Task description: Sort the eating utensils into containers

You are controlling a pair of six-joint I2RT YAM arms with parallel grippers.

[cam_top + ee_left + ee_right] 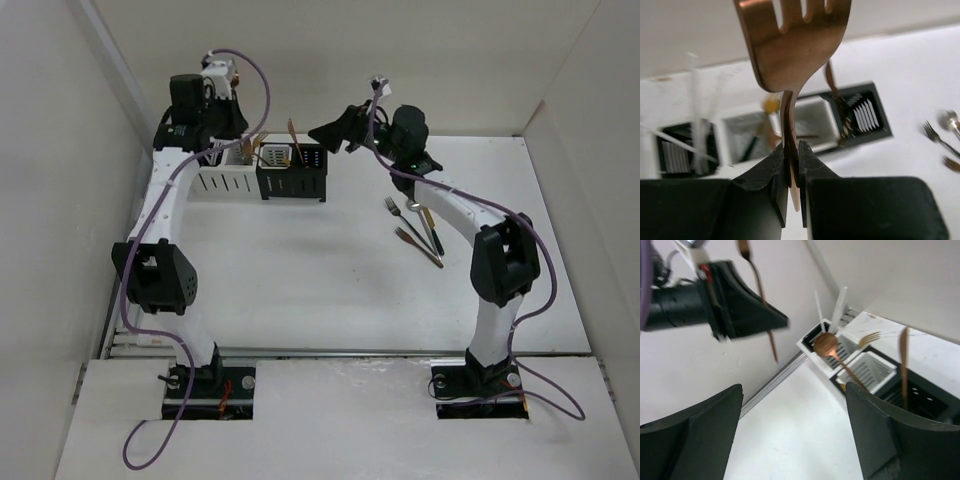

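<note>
Above the containers [240, 183], my left fingers [781, 157] pinch the copper fork [790, 50] by its handle, tines up, likely for a handle-first drop. Right fingers [325, 131] stand spread and empty beside the black pair, so it is crowded there. Loose utensils [418, 232] lie well apart on open table [300, 280].

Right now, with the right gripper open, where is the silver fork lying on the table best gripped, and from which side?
I would take the silver fork at its neck, just behind the tines, from straight above with the right gripper, jaws across the stem. It lies flat, and its tine end stands clear while the handle runs in among the other utensils.
</note>
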